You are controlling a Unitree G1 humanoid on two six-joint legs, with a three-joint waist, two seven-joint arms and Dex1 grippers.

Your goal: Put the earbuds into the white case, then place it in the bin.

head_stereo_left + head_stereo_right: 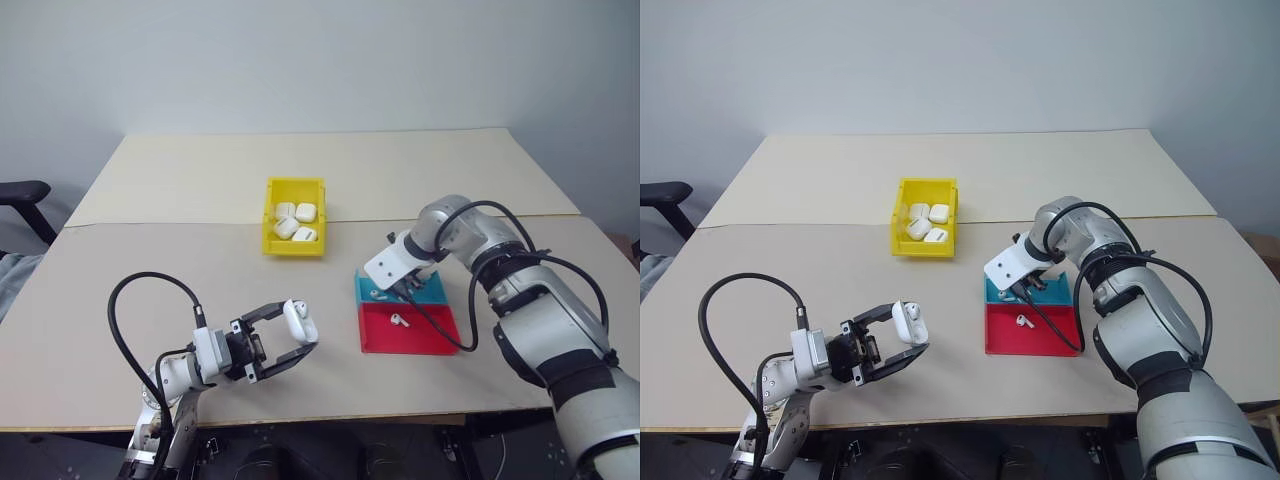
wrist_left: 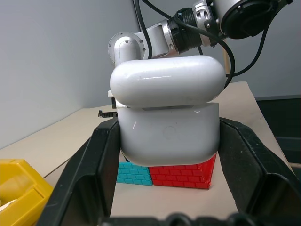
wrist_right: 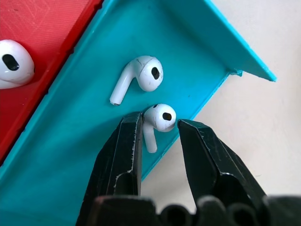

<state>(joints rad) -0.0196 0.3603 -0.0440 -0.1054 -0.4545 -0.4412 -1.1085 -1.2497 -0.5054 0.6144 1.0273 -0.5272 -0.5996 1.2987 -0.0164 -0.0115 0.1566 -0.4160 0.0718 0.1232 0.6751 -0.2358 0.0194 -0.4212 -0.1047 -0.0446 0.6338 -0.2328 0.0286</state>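
Note:
The white case (image 1: 297,316) hangs above the table's near left with its lid tipped up, my left gripper (image 1: 300,328) shut on its body. My right gripper (image 3: 160,125) points down into the blue tray (image 3: 70,132), open, its fingers close on either side of one earbud (image 3: 162,117) that lies on the tray floor. A second earbud (image 3: 141,77) lies just beyond it. Another earbud (image 1: 398,320) lies in the red tray (image 1: 430,338). The yellow bin (image 1: 270,215) stands at the table's middle, well away from both grippers.
Several white cases (image 1: 295,222) lie inside the bin. The blue and red trays sit one behind the other, right of the table's middle. A black chair arm (image 1: 20,195) juts in past the table's left edge. Black cables loop off both wrists.

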